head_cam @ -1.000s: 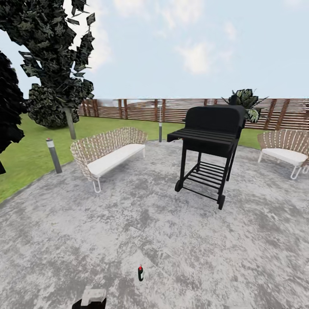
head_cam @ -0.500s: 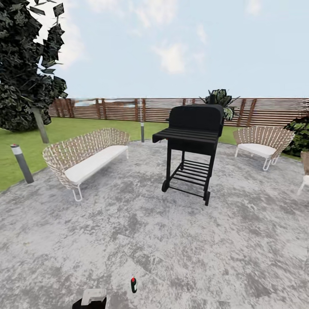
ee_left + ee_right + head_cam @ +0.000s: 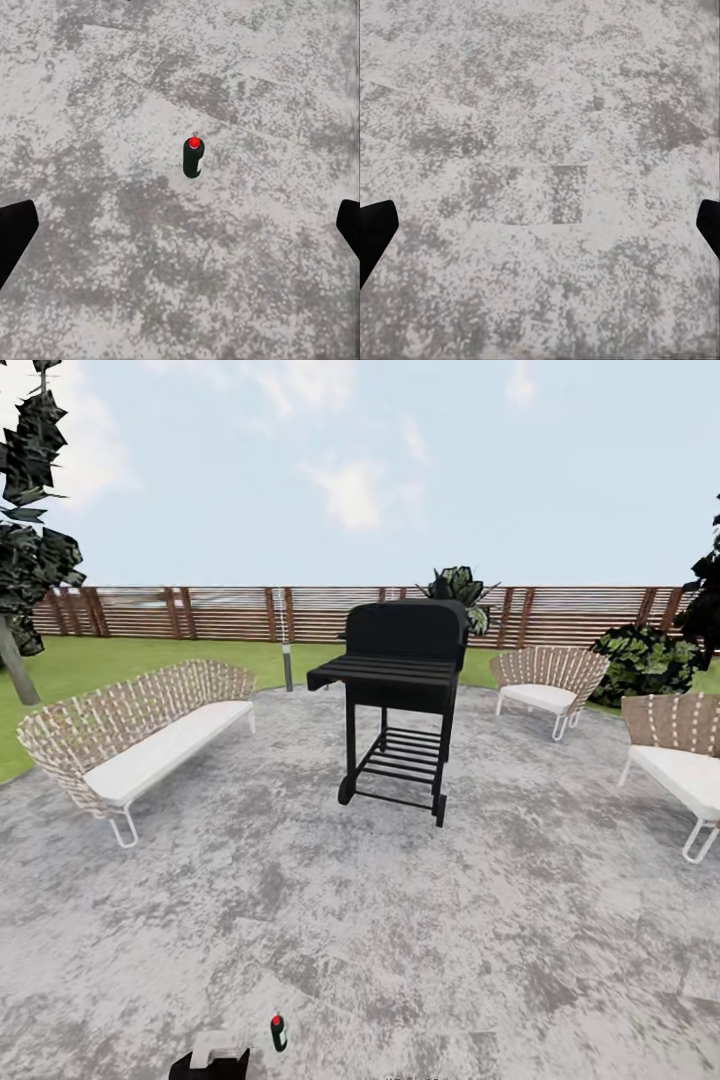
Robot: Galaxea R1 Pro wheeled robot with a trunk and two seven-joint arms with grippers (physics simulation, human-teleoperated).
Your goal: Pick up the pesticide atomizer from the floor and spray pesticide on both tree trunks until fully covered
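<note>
The slim black, red-topped pesticide atomizer (image 3: pixel 193 156) stands upright on the grey mottled stone floor (image 3: pixel 420 930), ungrasped. The left gripper (image 3: pixel 180 232) is held spread above it, evidently for descent. The right gripper (image 3: pixel 540 232) is likewise held apart.

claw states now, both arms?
Left claw: open, empty, above the floor; pesticide atomizer stands ahead, untouched.
Right claw: open, empty, over bare paving.

Pesticide atomizer (image 3: pixel 194 155): slim black bottle with a red top, seen from above, set upright on the floor (image 3: pixel 112 285). Floor: grey speckled, mottled paving crossed by faint seam lines. Left gripper (image 3: pixel 180 232): two dark fingertips (image 3: pixel 13 234) seen at opposite edges, spread wide apart, held above the paving and well clear of the bottle.
</note>
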